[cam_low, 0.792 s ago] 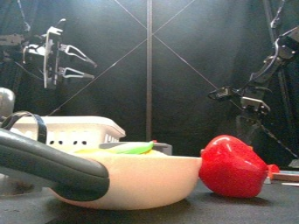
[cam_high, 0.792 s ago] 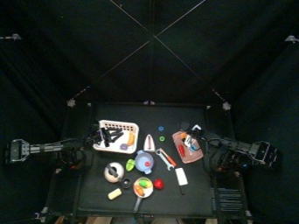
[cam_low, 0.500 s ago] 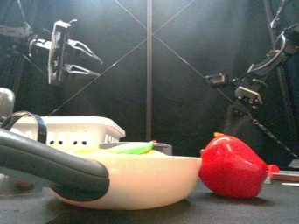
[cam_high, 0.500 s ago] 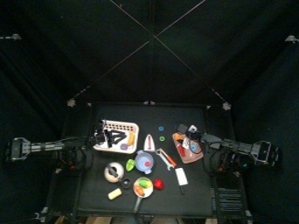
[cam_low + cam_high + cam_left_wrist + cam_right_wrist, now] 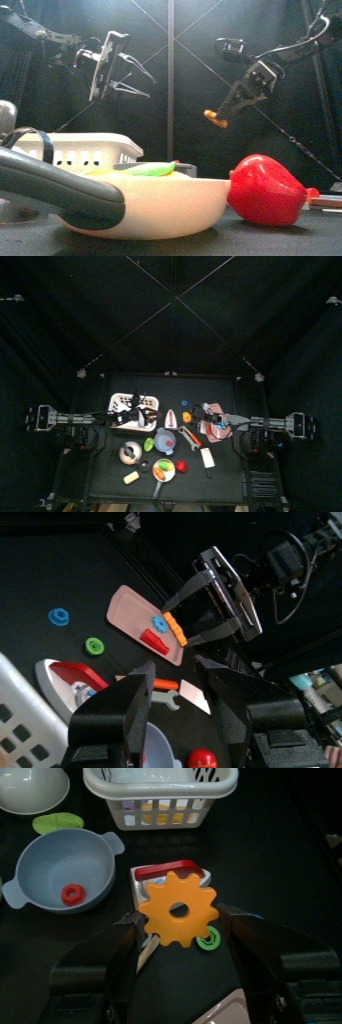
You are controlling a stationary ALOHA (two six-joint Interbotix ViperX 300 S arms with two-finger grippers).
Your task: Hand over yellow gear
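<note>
The yellow gear (image 5: 181,911) is pinched flat between my right gripper's (image 5: 181,930) fingers, well above the table. In the front view the gear (image 5: 214,118) hangs at the tip of the right gripper (image 5: 225,108), right of the middle. My left gripper (image 5: 144,86) is open at about the same height, its fingers pointing at the gear with a gap between them. The left wrist view looks between its open jaws at the right gripper holding the gear (image 5: 175,629). From above, the left gripper (image 5: 138,414) and the right gripper (image 5: 203,416) face each other over the table's middle.
A white basket (image 5: 134,404) stands at the back left. Under the right gripper are a blue bowl (image 5: 60,863) holding a red ring, and a green gear (image 5: 211,944). A pink board (image 5: 134,610) lies to the right. A cream bowl (image 5: 167,205) and a red pepper (image 5: 267,190) stand near the front edge.
The right gripper has swung left and up toward the middle with the gear. The left gripper has moved right toward it and stayed open.
</note>
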